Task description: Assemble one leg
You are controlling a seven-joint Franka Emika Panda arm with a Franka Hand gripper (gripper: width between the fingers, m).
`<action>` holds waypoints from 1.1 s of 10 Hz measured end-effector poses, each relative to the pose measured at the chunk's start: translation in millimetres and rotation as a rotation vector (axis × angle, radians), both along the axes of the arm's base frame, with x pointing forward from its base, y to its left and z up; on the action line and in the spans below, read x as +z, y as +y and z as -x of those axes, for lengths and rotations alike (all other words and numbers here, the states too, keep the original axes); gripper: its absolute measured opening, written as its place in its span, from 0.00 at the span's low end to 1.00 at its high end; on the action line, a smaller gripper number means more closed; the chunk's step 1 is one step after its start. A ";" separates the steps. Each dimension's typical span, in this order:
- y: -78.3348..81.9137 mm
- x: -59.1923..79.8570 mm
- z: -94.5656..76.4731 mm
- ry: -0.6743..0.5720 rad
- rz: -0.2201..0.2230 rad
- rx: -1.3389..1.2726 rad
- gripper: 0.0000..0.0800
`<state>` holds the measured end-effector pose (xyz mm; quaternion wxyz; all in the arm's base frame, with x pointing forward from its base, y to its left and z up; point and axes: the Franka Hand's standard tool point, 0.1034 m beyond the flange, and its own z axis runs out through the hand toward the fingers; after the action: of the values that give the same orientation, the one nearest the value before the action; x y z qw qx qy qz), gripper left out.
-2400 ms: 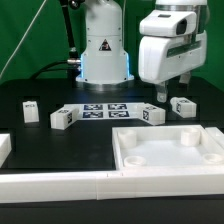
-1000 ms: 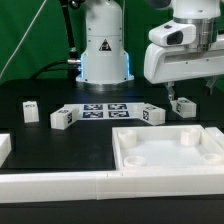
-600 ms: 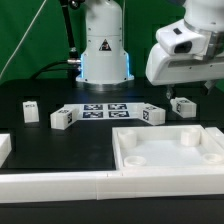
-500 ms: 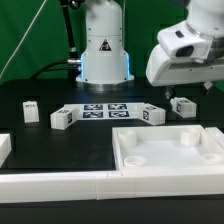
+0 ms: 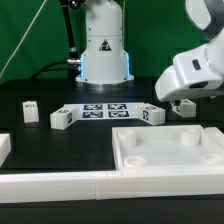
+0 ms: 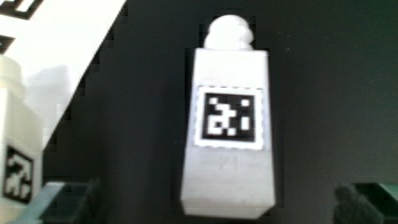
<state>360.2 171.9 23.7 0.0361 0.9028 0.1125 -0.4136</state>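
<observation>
In the wrist view a leg (image 6: 228,115), a white oblong post with a black-and-white tag on its upper face and a round peg at one end, lies on the black table. My gripper (image 6: 222,198) is open and hangs over it. Its dark fingertips (image 6: 365,196) stand well clear on either side of the leg's blunt end, and nothing is held. In the exterior view the gripper (image 5: 180,99) is tilted low over the rightmost leg (image 5: 185,107), which it partly hides.
Three more legs (image 5: 30,110) (image 5: 63,118) (image 5: 152,114) lie round the marker board (image 5: 105,110). The square panel (image 5: 170,158) sits at the front right and the long rail (image 5: 60,186) along the front edge. Another white part (image 6: 15,120) lies beside the leg.
The hand has swung toward the exterior view's right, tilted over and dropped lower above the rightmost leg. The parts on the table have not moved.
</observation>
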 end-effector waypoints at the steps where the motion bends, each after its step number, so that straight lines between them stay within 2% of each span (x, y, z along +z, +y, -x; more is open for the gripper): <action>1: 3.1 -3.4 -2.0 -0.012 -0.005 -0.001 0.81; 5: -2.1 -13.7 7.2 0.012 0.009 -0.005 0.81; 6: -3.1 -15.5 9.4 0.014 0.026 -0.019 0.81; 8: -2.7 -16.3 10.5 0.016 0.026 -0.018 0.81; 10: -2.6 -16.3 10.3 0.015 0.025 -0.017 0.49; 11: -2.5 -16.2 10.3 0.015 0.024 -0.016 0.36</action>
<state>349.9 169.4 7.5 0.0429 0.8999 0.1004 -0.4221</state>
